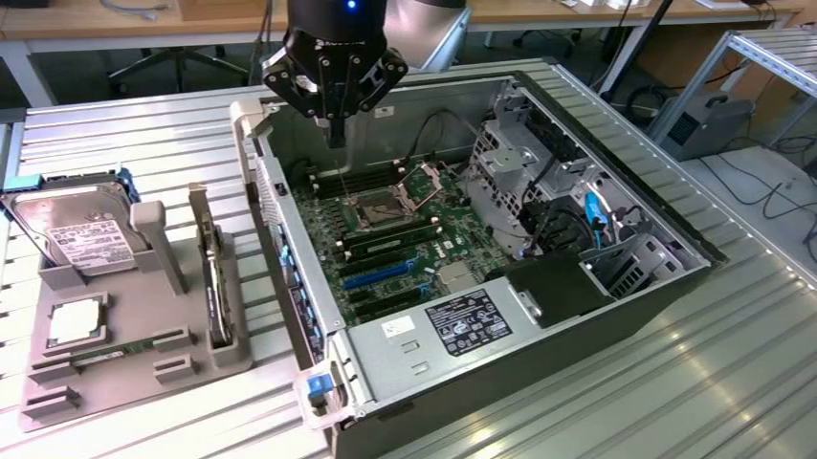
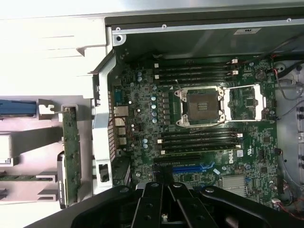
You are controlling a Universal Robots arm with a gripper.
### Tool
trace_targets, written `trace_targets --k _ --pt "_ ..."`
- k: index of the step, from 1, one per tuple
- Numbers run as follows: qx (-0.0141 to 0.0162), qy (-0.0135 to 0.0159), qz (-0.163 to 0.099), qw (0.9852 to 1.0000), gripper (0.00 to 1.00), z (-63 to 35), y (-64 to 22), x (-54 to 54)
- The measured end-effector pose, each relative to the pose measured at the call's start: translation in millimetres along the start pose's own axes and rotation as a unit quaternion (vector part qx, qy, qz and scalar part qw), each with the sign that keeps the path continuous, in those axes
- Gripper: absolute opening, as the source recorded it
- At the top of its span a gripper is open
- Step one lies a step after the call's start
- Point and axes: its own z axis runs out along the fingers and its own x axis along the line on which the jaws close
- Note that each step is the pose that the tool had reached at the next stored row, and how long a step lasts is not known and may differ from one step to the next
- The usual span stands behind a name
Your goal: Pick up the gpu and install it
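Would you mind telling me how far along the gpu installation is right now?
Done: nothing visible yet; the gpu stands upright in its gray holder beside the case. In hand: nothing; the gripper hangs shut and empty above the motherboard, apart from the gpu. Left: both the pickup and the install; the blue slot is bare.

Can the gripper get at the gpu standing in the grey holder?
Probably yes. The thin dark gpu card with a silvery bracket stands upright in the grey plastic holder, top edge uncovered, beside the open computer case. The black gripper hangs over that case, jaws shut on nothing.
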Motion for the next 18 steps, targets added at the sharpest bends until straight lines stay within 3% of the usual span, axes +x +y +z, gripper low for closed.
trace_targets --k 18 --pt "0.0 0.0 0.0 1.0 0.11 -0.3 -0.8 12.0"
